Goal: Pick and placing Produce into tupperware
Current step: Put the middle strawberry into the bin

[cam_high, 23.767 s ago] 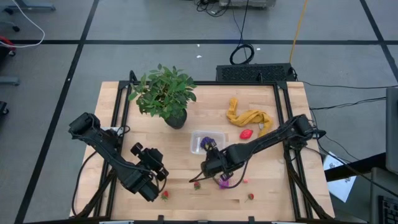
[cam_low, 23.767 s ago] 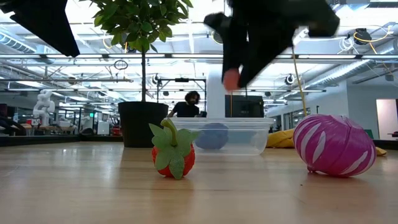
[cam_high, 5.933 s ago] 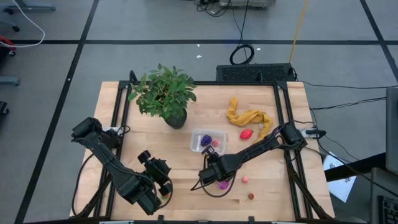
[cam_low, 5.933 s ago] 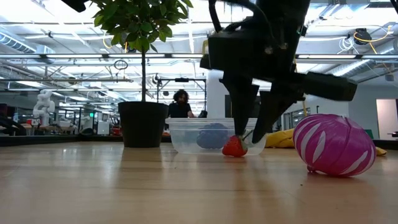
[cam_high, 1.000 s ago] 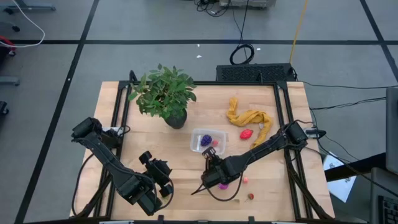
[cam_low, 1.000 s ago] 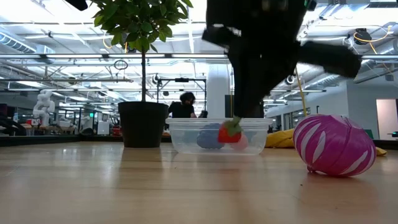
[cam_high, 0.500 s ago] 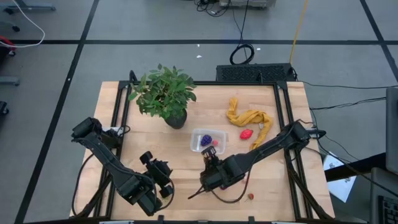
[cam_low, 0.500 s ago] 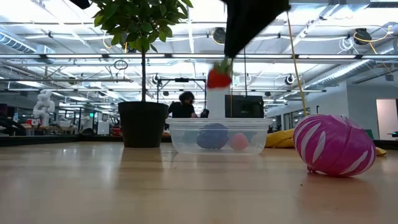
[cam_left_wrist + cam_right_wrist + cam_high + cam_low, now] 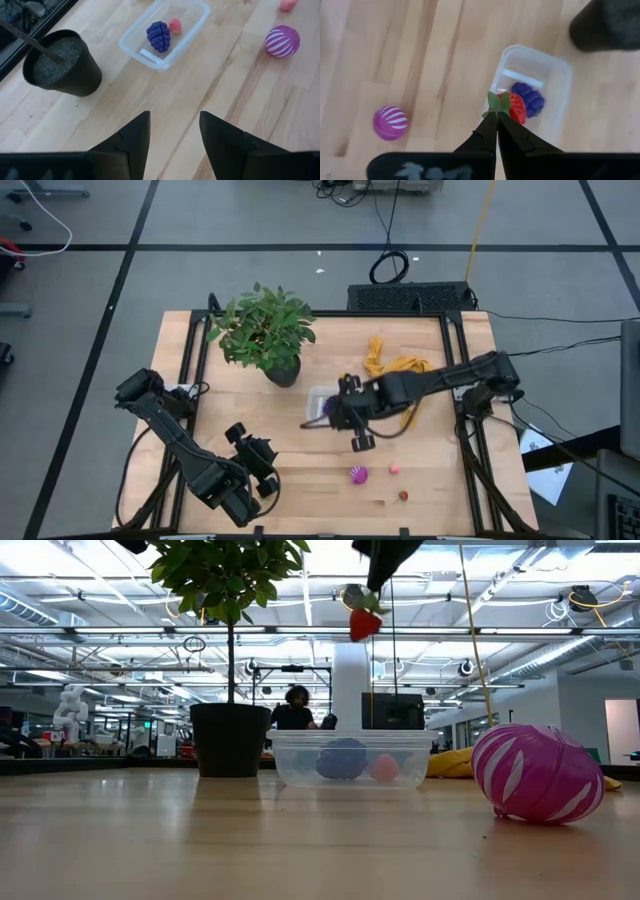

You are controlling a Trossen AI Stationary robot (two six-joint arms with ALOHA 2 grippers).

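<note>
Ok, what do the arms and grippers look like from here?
Both arms are dark, jointed links with black cables along them. The left gripper has two broad, flat, matte black fingers with stepped edges. The right gripper has slim black fingers tapering to a point.

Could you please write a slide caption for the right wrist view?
Right gripper, fingers shut on a red strawberry by its leaves, held above the clear tupperware holding a purple berry.

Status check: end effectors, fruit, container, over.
Right end effector shut on strawberry, above container. Left end effector parked, empty. Nothing in the way.
</note>
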